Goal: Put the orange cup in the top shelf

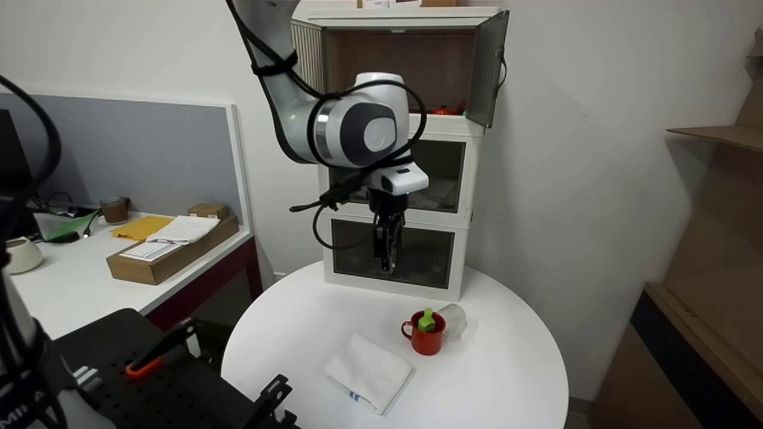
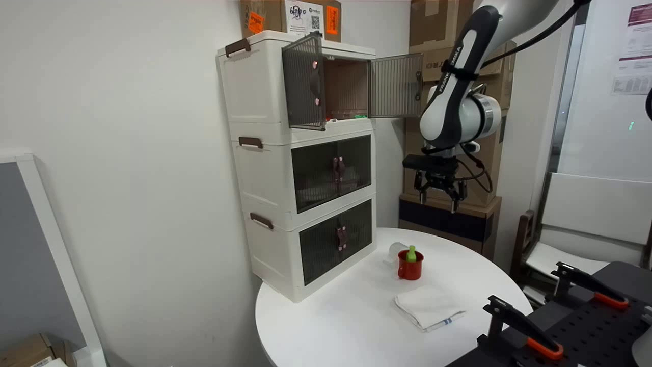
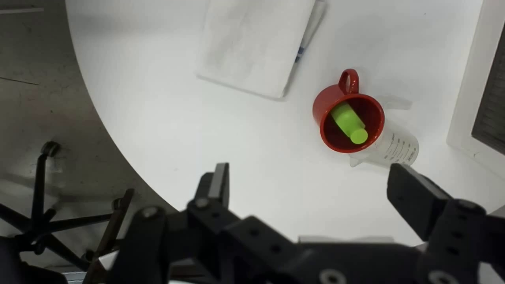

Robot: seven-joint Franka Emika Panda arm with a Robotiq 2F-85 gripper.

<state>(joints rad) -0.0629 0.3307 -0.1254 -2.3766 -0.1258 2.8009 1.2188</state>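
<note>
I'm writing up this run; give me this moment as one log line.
jaws: open, empty | red mug: upright on table, green item inside | top shelf: doors open | status: not yet shelved

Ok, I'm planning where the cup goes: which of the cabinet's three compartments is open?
The top shelf: both its doors stand swung outward, while the middle compartment and bottom compartment have theirs shut.

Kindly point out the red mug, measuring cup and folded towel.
Red mug [image 1: 427, 343], in an exterior view: outer wall.
Measuring cup [image 3: 397, 146], wrist view: printed side wall.
Folded towel [image 2: 428, 305], in an exterior view: top layer.
</note>
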